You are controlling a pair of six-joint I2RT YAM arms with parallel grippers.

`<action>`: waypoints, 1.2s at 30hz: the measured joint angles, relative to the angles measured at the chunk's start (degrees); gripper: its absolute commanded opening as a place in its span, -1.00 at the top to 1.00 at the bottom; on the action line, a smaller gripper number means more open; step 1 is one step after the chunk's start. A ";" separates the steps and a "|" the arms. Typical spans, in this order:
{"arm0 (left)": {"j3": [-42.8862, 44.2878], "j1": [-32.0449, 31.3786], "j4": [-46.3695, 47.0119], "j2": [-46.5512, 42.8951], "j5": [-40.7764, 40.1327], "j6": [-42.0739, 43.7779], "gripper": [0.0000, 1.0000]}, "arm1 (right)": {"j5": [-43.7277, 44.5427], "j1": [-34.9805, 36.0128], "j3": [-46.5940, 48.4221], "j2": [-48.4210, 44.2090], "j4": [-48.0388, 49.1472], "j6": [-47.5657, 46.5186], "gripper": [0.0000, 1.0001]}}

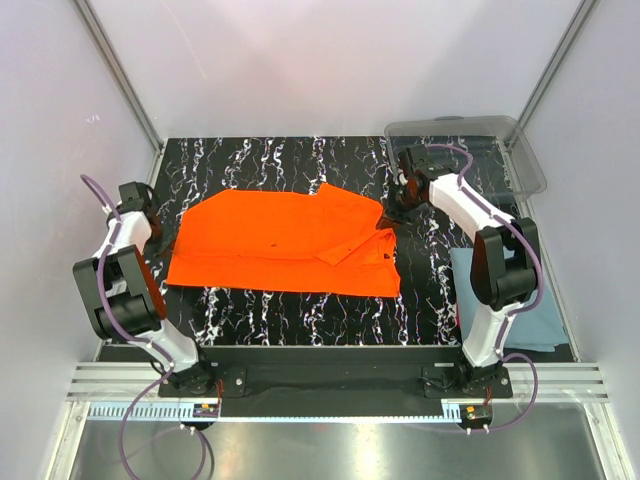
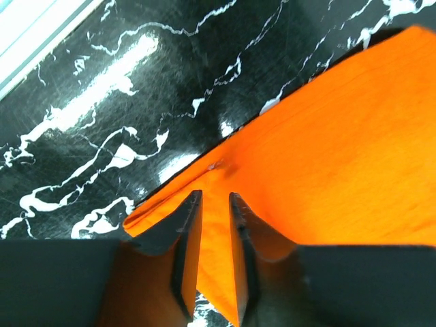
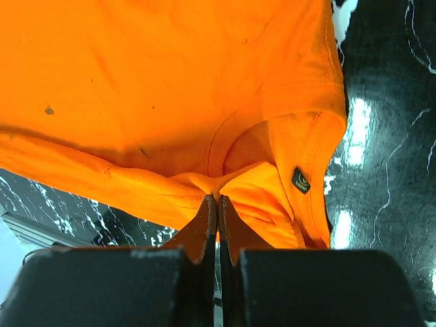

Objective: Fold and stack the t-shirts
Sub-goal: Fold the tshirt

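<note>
The orange t-shirt (image 1: 285, 245) lies spread across the middle of the black marbled table, with its right side folded over near the collar. Over its left edge, my left gripper (image 1: 160, 238) (image 2: 215, 197) is open, a narrow gap between the fingers with a corner of orange cloth (image 2: 327, 136) lying below them. At the shirt's upper right, my right gripper (image 1: 398, 205) (image 3: 217, 199) is shut on a pinched fold of the orange t-shirt (image 3: 170, 82) beside the collar and its small dark label (image 3: 300, 180). A blue-grey t-shirt (image 1: 535, 315) lies at the right edge, partly behind the right arm.
A clear plastic bin (image 1: 520, 150) stands at the back right corner, just behind the right arm. White walls with metal rails close in the table on the left, right and back. The arm bases sit at the near edge.
</note>
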 measured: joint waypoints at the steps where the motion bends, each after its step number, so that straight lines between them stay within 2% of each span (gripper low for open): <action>1: 0.31 0.00 0.02 0.28 -0.04 0.02 0.22 | 0.02 -0.02 0.46 0.50 0.04 0.02 0.80; 2: 0.61 0.00 0.00 0.59 -0.15 0.22 -0.21 | 0.07 -0.07 1.03 1.05 0.09 0.11 0.66; 3: 0.83 0.00 -0.07 0.79 -0.33 0.31 -0.31 | 0.20 -0.13 2.03 2.08 0.07 0.09 0.45; 4: 0.96 -0.02 -0.24 0.85 -0.94 0.17 -0.61 | 0.46 -0.28 3.52 3.52 0.02 0.22 0.19; 5: 1.16 -0.02 -0.68 0.85 -1.66 0.13 -0.67 | 0.74 -0.44 4.76 4.76 0.20 0.17 0.09; 8: 1.49 -0.02 -2.05 -0.28 -4.42 -0.90 -0.65 | 3.72 -1.09 9.70 8.79 -1.31 -0.44 -0.23; 9: 1.40 -0.07 -2.58 -1.16 -4.96 -1.01 -0.61 | 5.03 -1.27 10.91 9.38 -2.29 -0.87 -0.24; 11: 0.04 -0.24 -2.95 -5.31 -5.42 -1.33 -0.53 | 7.48 -1.38 11.58 9.09 -3.67 -1.99 -0.24; 12: -0.87 -0.44 -3.17 -7.82 -5.33 -1.49 -0.41 | 8.90 -1.38 11.21 8.09 -4.57 -2.69 -0.22; 14: -3.50 -1.07 -2.69 -13.25 -4.02 -1.66 -0.36 | 10.10 -1.25 8.37 4.83 -4.98 -3.69 -0.17; 17: -8.41 -1.84 -0.46 -18.23 0.31 -1.68 -0.19 | 10.40 0.39 0.37 -3.43 -5.53 -4.17 0.14; 18: -9.75 -1.99 0.04 -18.34 1.79 -1.40 -0.14 | 10.05 1.22 -2.34 -5.84 -5.27 -4.02 0.27; 19: -10.80 -2.10 0.46 -17.40 3.54 -1.09 -0.09 | 9.11 2.38 -5.79 -8.59 -4.87 -3.52 0.48; 20: -11.45 -2.12 0.66 -15.67 5.16 -0.79 0.02 | 7.87 3.56 -9.42 -10.95 -3.65 -2.54 0.54; 23: -12.07 -2.01 0.87 -10.08 8.70 -0.02 0.07 | 4.50 6.05 -17.77 -14.03 -0.72 0.17 0.58; 26: -12.48 -1.62 0.87 -7.39 10.21 0.20 0.06 | 2.80 6.80 -22.45 -12.44 1.33 1.97 0.56; 31: -12.85 1.03 1.22 -5.88 10.82 0.28 -0.03 | 3.17 6.93 -23.19 -9.81 3.96 3.13 0.54; 36: -13.38 5.49 1.27 -3.82 11.04 -0.26 0.00 | 4.94 6.93 -24.85 -8.85 6.43 4.85 0.53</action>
